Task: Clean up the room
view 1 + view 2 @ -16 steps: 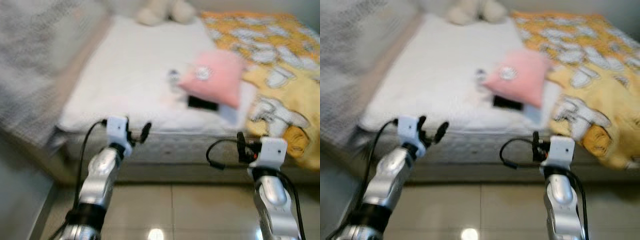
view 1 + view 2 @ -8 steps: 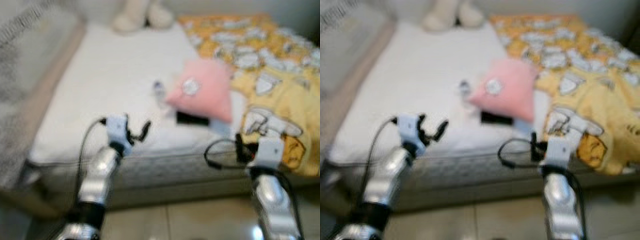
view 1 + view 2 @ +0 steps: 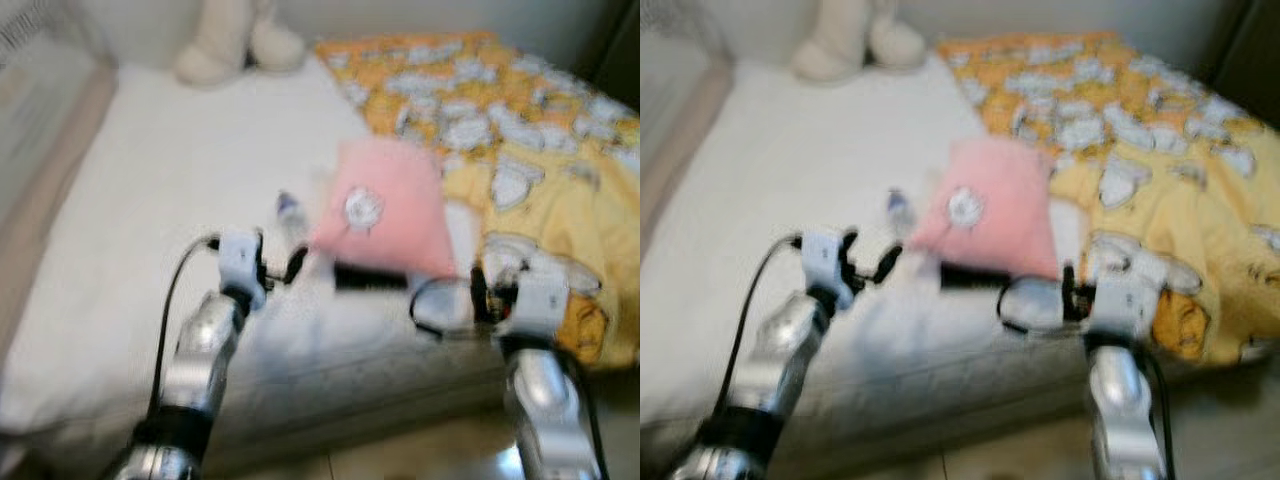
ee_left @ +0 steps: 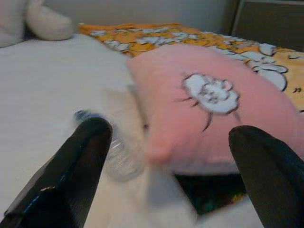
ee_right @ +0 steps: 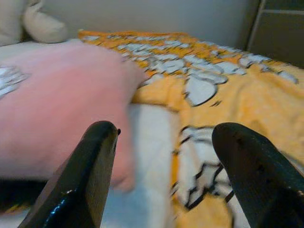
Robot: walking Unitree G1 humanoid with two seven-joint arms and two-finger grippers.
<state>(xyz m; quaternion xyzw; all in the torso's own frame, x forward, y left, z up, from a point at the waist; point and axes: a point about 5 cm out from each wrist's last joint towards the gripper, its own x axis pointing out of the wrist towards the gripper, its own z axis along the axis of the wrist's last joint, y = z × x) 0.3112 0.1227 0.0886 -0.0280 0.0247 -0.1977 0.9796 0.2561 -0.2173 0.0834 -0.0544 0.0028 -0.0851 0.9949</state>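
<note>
I'm at the foot of the bed (image 3: 150, 200) and the head views are smeared with blur. White sheet across the near and left side, and an orange-and-yellow patterned blanket (image 3: 540, 170) covering the right side up to the far end. A cream plush toy (image 3: 225, 45) sits at the far end of the mattress, by the wall.

In the middle of the bed I've got a pink cushion (image 3: 385, 210) with a white cartoon patch on it, lying half on the sheet with its right edge touching the blanket. A dark flat thing (image 3: 370, 278) pokes out from under its near edge; too blurred for me to say what it is. Just to the left of the cushion there's a small clear plastic bottle (image 4: 116, 154) lying on the sheet, blue at its far tip.

Left gripper (image 3: 275, 265) is held up over the near part of the mattress, fingers spread wide with nothing between them; in its wrist view the bottle sits just beside one black finger (image 4: 71, 175) and the cushion lies ahead between the two.

Right gripper (image 5: 171, 175) is up near the blanket's near corner, also spread apart and holding nothing, looking along the line where cushion meets blanket.
</note>
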